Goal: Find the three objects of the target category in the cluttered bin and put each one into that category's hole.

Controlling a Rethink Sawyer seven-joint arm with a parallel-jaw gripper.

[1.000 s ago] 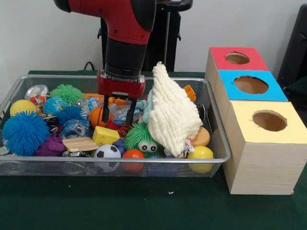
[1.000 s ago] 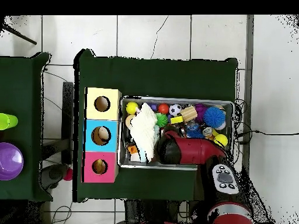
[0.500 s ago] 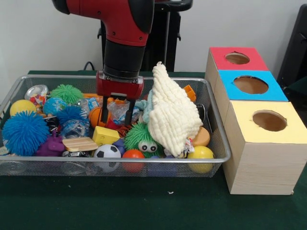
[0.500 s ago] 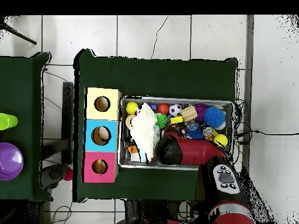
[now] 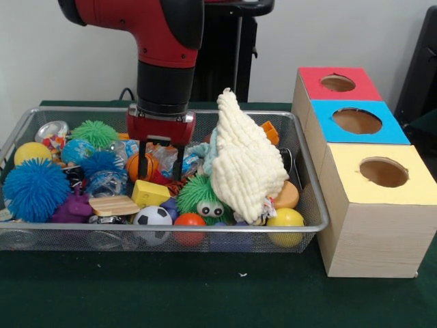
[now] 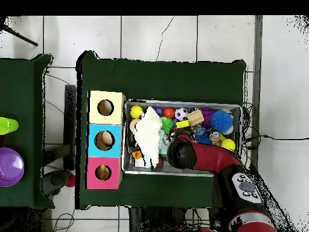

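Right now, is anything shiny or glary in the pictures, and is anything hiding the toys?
Front view: even light, soft shadows; the wire bin glints a little along its rim, and the white cloth hides toys behind it. Overhead view: the red arm covers part of the bin, so the gripper shows only in the front view.

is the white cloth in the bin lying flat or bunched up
Bunched up: the white cloth stands in a tall peak above the bin rim.
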